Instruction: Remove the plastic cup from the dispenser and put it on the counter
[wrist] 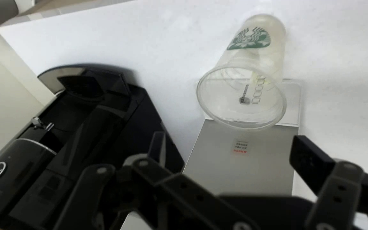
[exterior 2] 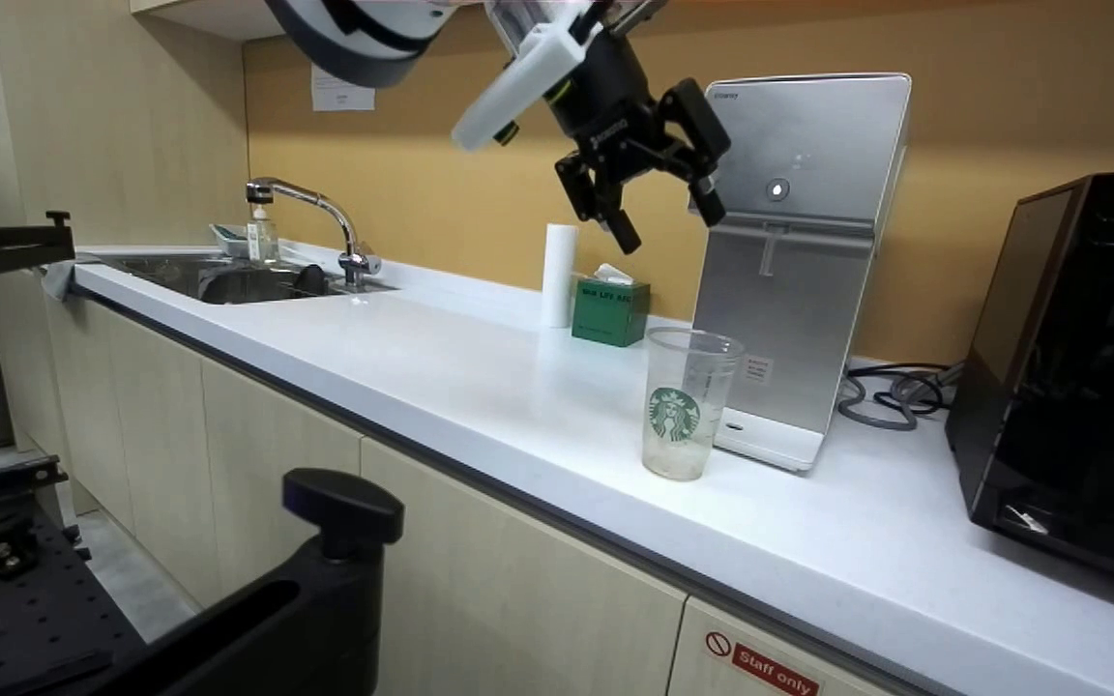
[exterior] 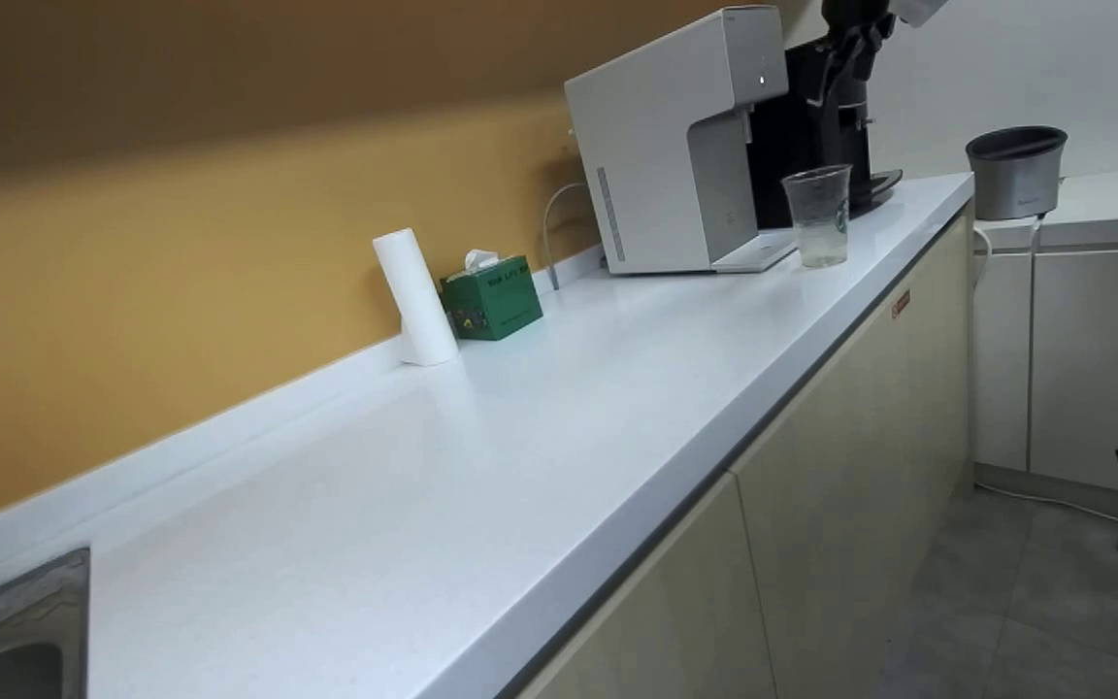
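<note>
The clear plastic cup [exterior 2: 678,416] with a green logo stands upright on the white counter [exterior 2: 480,367], just in front of the dispenser's white base tray. It also shows in an exterior view [exterior: 818,218] and in the wrist view [wrist: 251,44]. The dispenser [exterior 2: 808,135] is a tall silver-white machine behind the cup. My gripper [exterior 2: 667,217] is open and empty, above the cup and in front of the dispenser's upper part. In the wrist view my open fingers [wrist: 235,152] are spread apart, with the cup's rim beyond them. Nothing is between the fingers.
A black machine [exterior 2: 1079,367] stands beside the dispenser. A green tissue box [exterior 2: 610,311] and a white upright cylinder [exterior 2: 559,275] stand by the wall. A sink with a faucet [exterior 2: 354,256] is at the far end. A grey pot-like container [exterior: 1017,175] stands on a separate surface.
</note>
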`<action>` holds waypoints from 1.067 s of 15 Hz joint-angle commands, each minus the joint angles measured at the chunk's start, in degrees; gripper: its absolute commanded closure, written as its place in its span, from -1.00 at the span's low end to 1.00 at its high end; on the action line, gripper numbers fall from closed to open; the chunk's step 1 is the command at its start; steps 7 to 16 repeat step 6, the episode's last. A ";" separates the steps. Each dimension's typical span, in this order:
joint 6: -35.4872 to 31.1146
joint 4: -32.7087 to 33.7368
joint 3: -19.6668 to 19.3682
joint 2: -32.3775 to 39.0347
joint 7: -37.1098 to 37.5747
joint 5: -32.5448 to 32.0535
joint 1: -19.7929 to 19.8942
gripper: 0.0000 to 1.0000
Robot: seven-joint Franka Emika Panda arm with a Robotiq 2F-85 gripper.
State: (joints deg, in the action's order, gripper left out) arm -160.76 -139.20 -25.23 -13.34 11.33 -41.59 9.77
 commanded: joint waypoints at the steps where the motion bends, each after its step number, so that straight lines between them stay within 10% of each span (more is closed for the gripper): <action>1: 8.93 -0.17 6.25 -1.70 -4.49 10.57 2.54 -1.00; 16: 10.15 -0.08 10.42 -0.31 -6.43 17.04 5.23 -1.00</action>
